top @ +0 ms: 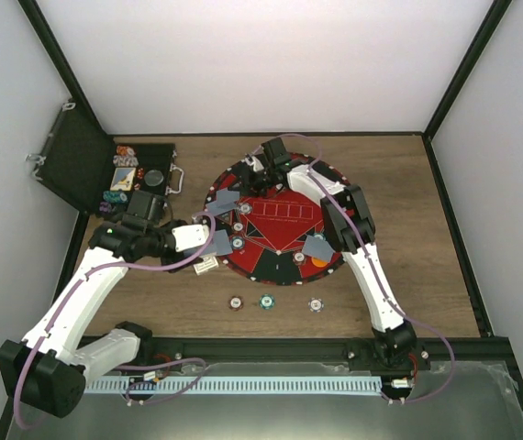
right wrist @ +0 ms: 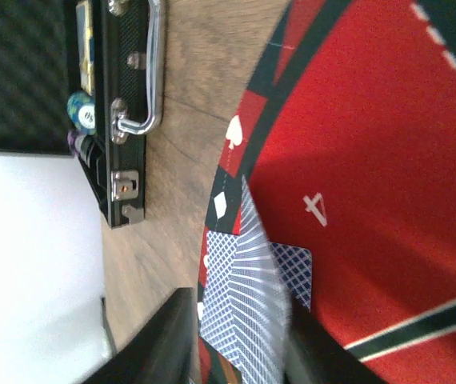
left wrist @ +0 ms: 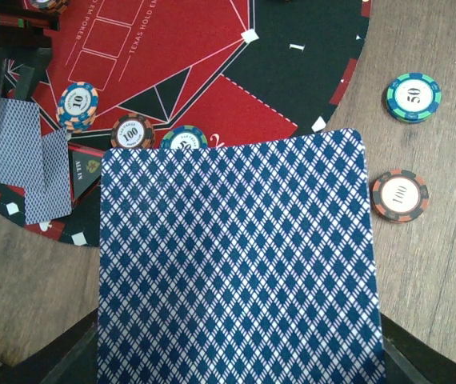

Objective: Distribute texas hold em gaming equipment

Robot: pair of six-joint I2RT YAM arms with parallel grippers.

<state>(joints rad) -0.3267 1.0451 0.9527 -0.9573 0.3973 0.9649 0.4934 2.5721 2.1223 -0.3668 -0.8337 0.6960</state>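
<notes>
1. The deck (left wrist: 240,264) is held in my left gripper (top: 205,240), fingers closed on it. Its far edge hangs over the rim of the mat (left wrist: 212,80).
2. A card (right wrist: 244,304) sits between the fingers of my right gripper (right wrist: 240,356), blurred. I cannot tell whether it is gripped or loosed.
3. Step, I judge: dealing cards to seats.
4. Next: let go of the right card and move that gripper away, the left still holding the deck.

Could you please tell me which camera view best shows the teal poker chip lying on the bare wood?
The left wrist view: the teal chip is close and sharp, its 50 readable, beside a brown chip. The top external view shows it only as a small speck beside the mat. The right wrist view misses it.
</notes>
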